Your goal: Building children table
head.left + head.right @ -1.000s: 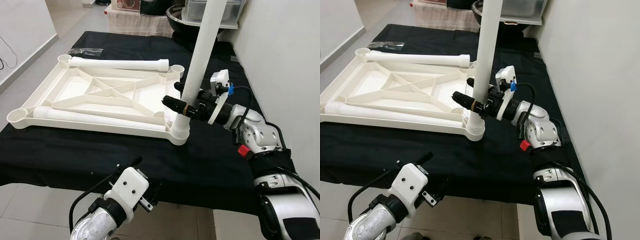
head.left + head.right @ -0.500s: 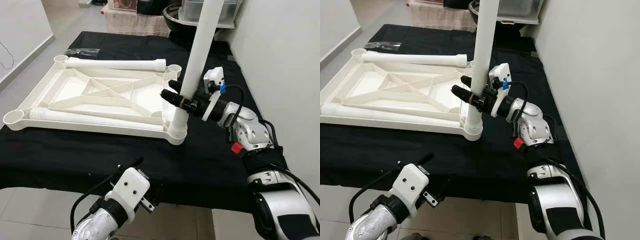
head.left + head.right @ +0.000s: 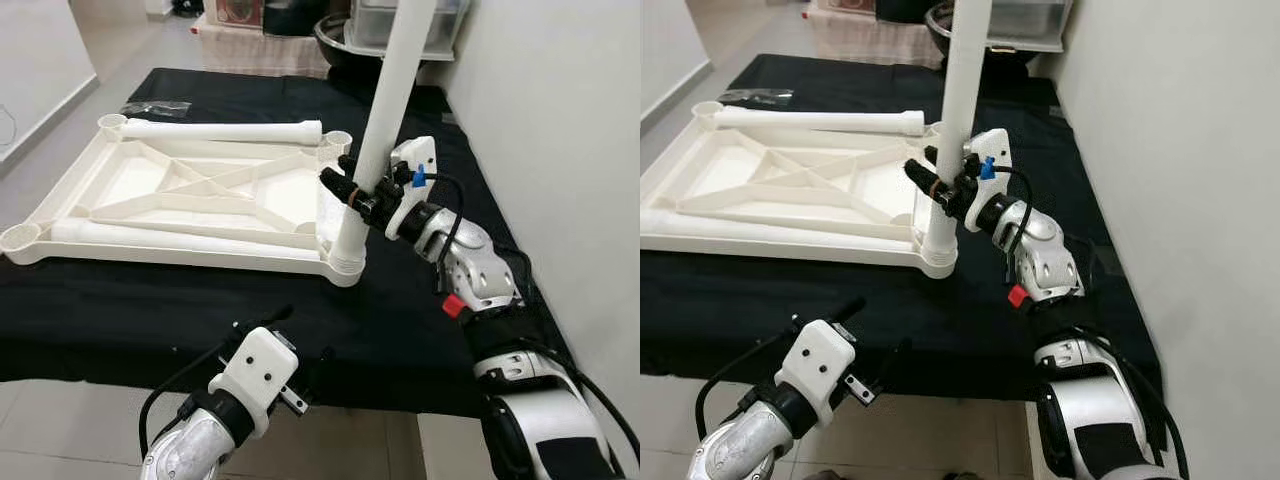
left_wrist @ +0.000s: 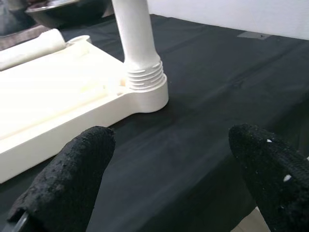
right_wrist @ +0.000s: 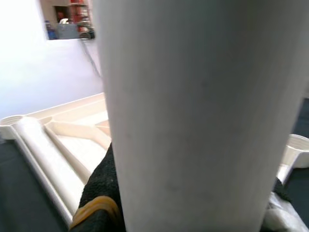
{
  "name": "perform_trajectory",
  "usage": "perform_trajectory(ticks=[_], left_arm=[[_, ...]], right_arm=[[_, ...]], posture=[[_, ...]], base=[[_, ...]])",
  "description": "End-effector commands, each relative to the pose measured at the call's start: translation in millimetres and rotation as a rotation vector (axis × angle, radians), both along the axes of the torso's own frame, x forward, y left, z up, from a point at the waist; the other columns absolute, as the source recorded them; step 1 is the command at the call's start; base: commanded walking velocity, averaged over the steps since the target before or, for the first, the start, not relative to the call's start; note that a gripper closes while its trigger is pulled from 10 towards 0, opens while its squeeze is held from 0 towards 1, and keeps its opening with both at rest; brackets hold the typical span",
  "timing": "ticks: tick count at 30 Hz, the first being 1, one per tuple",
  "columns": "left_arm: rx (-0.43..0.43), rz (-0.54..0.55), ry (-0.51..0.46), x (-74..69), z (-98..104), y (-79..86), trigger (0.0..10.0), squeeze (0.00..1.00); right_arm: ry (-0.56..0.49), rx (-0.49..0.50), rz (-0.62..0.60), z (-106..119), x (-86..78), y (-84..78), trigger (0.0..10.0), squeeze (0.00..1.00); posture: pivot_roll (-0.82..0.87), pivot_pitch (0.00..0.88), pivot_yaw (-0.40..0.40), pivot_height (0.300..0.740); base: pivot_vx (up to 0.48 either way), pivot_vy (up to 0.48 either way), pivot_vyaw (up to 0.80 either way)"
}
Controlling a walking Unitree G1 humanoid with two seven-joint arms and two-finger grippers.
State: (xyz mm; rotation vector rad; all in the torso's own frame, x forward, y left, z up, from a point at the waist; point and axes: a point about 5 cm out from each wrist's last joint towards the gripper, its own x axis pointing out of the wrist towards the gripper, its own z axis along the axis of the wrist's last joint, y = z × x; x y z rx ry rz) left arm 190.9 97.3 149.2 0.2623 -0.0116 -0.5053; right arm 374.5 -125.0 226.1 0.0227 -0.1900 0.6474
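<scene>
The table leg stands upright in the near right corner socket of the upturned white tabletop, which lies on the black-covered bench. The right gripper is clamped around the leg just above that socket. To seat it well, I judge the leg should stay plumb while it is twisted down onto its threads. Two more legs lie on the tabletop. The left gripper hangs spread wide, near the socket. No writing is legible.
</scene>
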Motion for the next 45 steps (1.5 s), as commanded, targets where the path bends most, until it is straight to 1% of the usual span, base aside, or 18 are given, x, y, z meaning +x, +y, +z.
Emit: perform_trajectory(ticks=[1,3,4,7,11,15,18,21,25,26,31,32,37,38,40,43,44,45], left_arm=[[0.006,0.011,0.008,1.5,-1.8,2.4,10.0,0.00],[0.007,0.012,0.006,2.3,-1.5,2.9,10.0,0.00],[0.007,0.015,0.003,3.3,-0.9,3.5,10.0,0.00],[0.006,0.017,-0.003,4.8,0.0,3.0,10.0,0.00],[0.005,0.015,-0.004,4.5,0.1,2.2,10.0,0.00],[0.003,0.013,-0.002,3.2,-0.2,0.6,10.0,0.00],[0.002,0.012,0.001,2.1,-0.3,0.1,10.0,0.00],[0.001,0.014,0.003,2.0,-0.5,0.3,10.0,0.00],[0.002,0.012,0.010,1.0,-1.6,0.0,10.0,0.00],[0.001,0.014,0.011,1.1,-1.7,-0.1,10.0,0.00],[-0.001,0.015,0.015,1.7,-2.6,-0.3,10.0,0.00],[-0.002,0.014,0.017,1.9,-3.1,-0.7,10.0,0.00],[-0.003,0.014,0.017,1.8,-3.5,-0.9,10.0,0.00],[-0.004,0.015,0.019,1.6,-4.2,-1.2,10.0,0.00],[-0.004,0.015,0.019,1.6,-4.2,-1.2,10.0,0.00],[-0.006,0.015,0.021,1.3,-4.9,-1.7,10.0,0.00],[-0.007,0.014,0.020,1.4,-5.3,-2.5,10.0,0.00],[-0.008,0.014,0.019,1.7,-5.4,-2.9,10.0,0.00]], right_arm=[[0.102,-0.001,-0.204,-25.2,-1.5,-16.6,0.0,0.00],[0.112,-0.007,-0.263,-27.7,-2.5,-18.9,0.0,0.00],[0.143,0.004,-0.345,-30.8,-2.4,-21.9,0.0,0.00],[0.239,0.065,-0.718,-37.5,-3.3,-29.4,0.0,0.00],[0.241,0.083,-0.809,-36.5,-5.7,-24.4,0.0,0.00],[0.247,0.175,-1.051,-35.1,-12.6,-7.4,0.0,0.00],[0.283,0.211,-1.145,-35.0,-15.4,11.1,0.0,0.00],[0.295,0.213,-1.158,-34.6,-16.2,16.6,0.0,0.00],[0.317,0.208,-1.129,-29.8,-13.1,35.7,0.0,0.00],[0.310,0.208,-1.117,-28.5,-12.8,36.9,9.6,0.00],[0.272,0.199,-1.042,-23.7,-11.5,40.5,10.0,0.00],[0.244,0.191,-0.976,-20.6,-10.8,43.2,10.0,1.00],[0.212,0.180,-0.965,-18.0,-11.8,41.5,10.0,1.00],[0.163,0.175,-0.946,-14.2,-13.6,36.6,10.0,0.00],[0.163,0.175,-0.946,-14.2,-13.6,36.6,10.0,0.00],[0.128,0.201,-0.866,-10.8,-14.5,31.8,10.0,0.00],[0.114,0.265,-0.730,-7.5,-13.4,22.8,10.0,0.00],[0.095,0.276,-0.636,-5.8,-12.5,16.7,10.0,0.00]], posture=[[0.15,0.125,-0.092,0.740],[0.15,0.125,-0.092,0.740],[0.14,0.127,-0.092,0.740],[0.14,0.129,-0.092,0.740],[0.14,0.130,-0.094,0.740],[0.15,0.135,-0.098,0.740],[0.16,0.138,-0.100,0.740],[0.16,0.138,-0.100,0.740],[0.15,0.156,-0.098,0.740],[0.15,0.156,-0.099,0.740],[0.14,0.155,-0.099,0.740],[0.14,0.155,-0.099,0.740],[0.14,0.149,-0.099,0.740],[0.14,0.139,-0.099,0.740],[0.14,0.139,-0.099,0.740],[0.13,0.134,-0.102,0.740],[0.13,0.128,-0.104,0.740],[0.13,0.125,-0.104,0.740]], base=[[0.000,0.000,0.00],[0.000,0.000,0.00],[0.000,0.000,0.00],[0.000,0.000,0.00],[0.000,0.000,0.00],[0.000,0.000,0.00],[0.000,0.000,0.00],[0.000,0.000,0.00],[0.000,0.000,0.00],[0.000,0.000,0.00],[0.000,0.000,0.00],[0.000,0.000,0.00],[0.000,0.000,0.00],[0.000,0.000,0.00],[0.000,0.000,0.00],[0.000,0.000,0.00],[0.000,0.000,0.00],[0.000,0.000,0.00]])
